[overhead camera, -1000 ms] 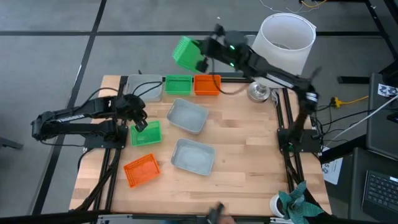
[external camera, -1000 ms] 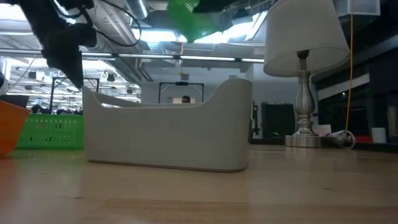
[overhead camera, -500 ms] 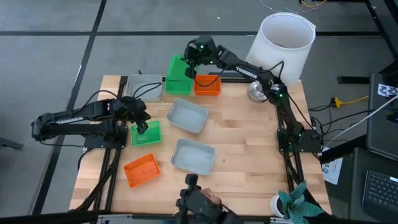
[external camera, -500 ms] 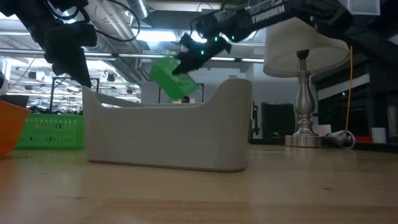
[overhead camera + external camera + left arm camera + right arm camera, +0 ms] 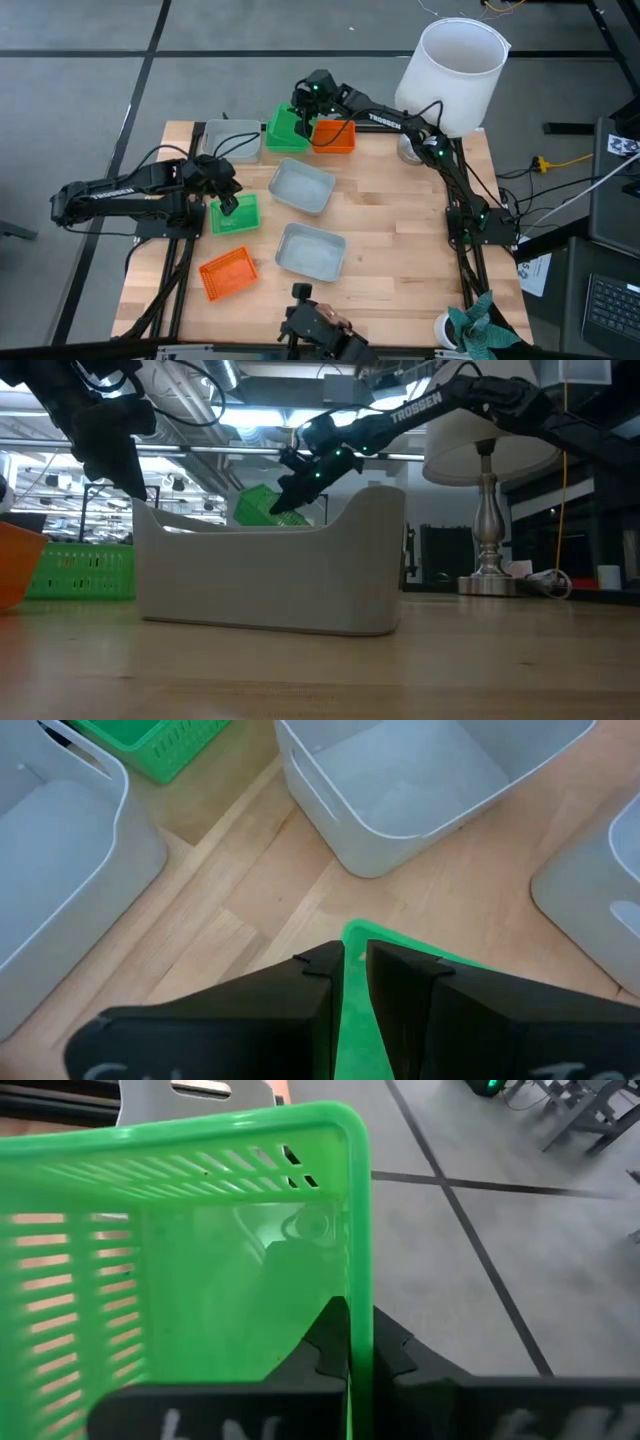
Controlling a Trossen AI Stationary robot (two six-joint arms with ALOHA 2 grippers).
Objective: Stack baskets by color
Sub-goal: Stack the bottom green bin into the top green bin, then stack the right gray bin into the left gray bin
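Right gripper (image 5: 303,108), arm outstretched, pinches a tilted green basket (image 5: 285,128).

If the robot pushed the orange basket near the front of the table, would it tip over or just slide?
The orange basket would probably slide rather than tip: it looks shallow and wide and sits flat on the wooden table. It is likely light, since its walls look like thin slotted plastic. Pushed off-centre, it might spin a little.

Three grey baskets (image 5: 302,187), two orange ones (image 5: 227,273) and two flat green ones (image 5: 234,214) lie on the table; another green basket (image 5: 288,127) hangs tilted at the back
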